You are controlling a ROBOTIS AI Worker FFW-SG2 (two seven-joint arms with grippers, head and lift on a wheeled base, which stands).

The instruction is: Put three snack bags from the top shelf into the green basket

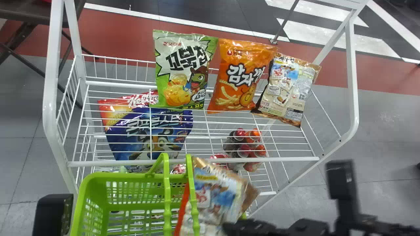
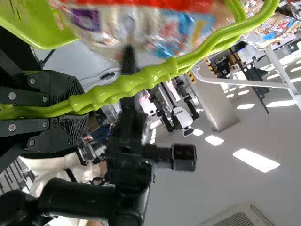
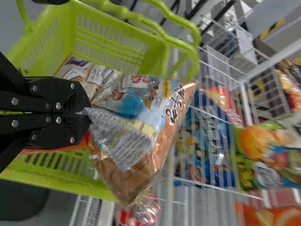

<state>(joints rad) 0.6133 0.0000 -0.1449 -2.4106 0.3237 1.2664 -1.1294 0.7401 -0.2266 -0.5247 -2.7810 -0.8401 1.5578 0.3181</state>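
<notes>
1. The right gripper (image 1: 237, 226), at the bottom edge right of centre in the head view, has its fingers clamped on a corner of a snack bag (image 1: 213, 200)
2. That bag is at the lower centre of the head view, across the right side of the green basket (image 1: 123, 177), with its far end reaching past the rim
3. A red-orange strip of packaging (image 1: 183, 209) lies along its left edge; whether that is a second bag I cannot tell
4. The left gripper (image 2: 70, 110) is closed on the basket's two green handles (image 1: 167, 196)
5. On the top shelf (image 1: 197, 161) of the white wire rack are a green-and-white bag (image 1: 183, 70) at the upper centre, an orange bag (image 1: 239, 75) just right of it, and a beige-and-brown bag (image 1: 285, 88) at the right end of the row
6. Below, seen through the wires, are a blue bag (image 1: 144, 131) left of centre and red-capped and orange-capped bottles (image 1: 244, 150) right of centre
</notes>
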